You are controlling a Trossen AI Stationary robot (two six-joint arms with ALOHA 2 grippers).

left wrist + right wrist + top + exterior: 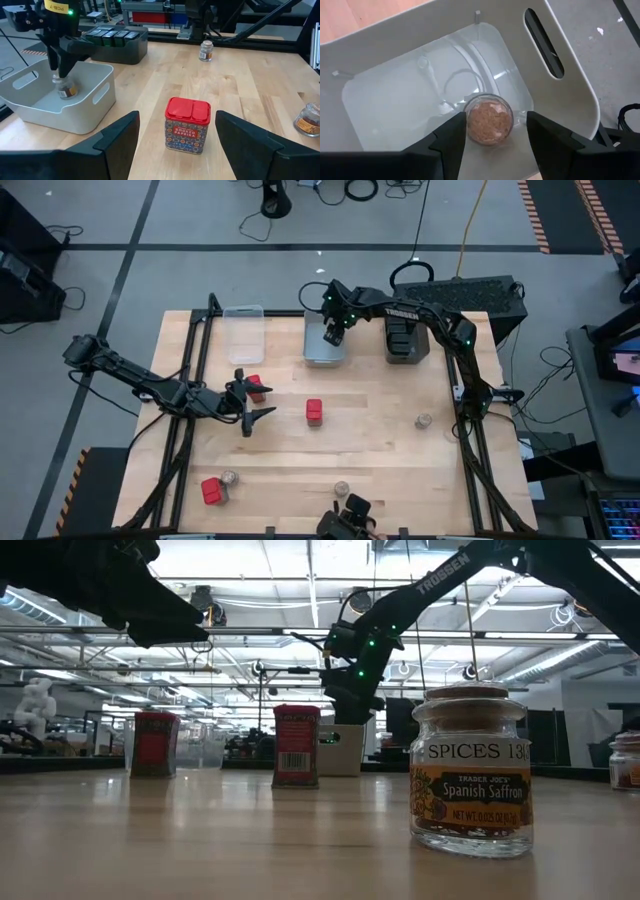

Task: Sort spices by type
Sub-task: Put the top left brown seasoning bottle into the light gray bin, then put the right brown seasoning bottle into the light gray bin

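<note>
My right gripper (495, 131) hangs open, pointing down into the white bin (326, 352). A small round jar (489, 120) stands on the bin's floor between its fingertips, with a gap showing at one finger. Beyond my open left gripper (175, 135), which hovers left of centre (255, 406), a red tin (187, 125) stands upright on the table. A second red tin (256, 388) stands just beside that gripper. A third red tin (212, 491) with a jar (229, 478) sits near the front left. Two more jars (424, 421) (342, 487) stand on the table.
A clear bin (243, 320) stands at the back, left of the white one. On its right, a dark bin (117, 42) holds several dark grey blocks. In the low view the front jar (470, 770) looms close. Bare wood lies at centre right.
</note>
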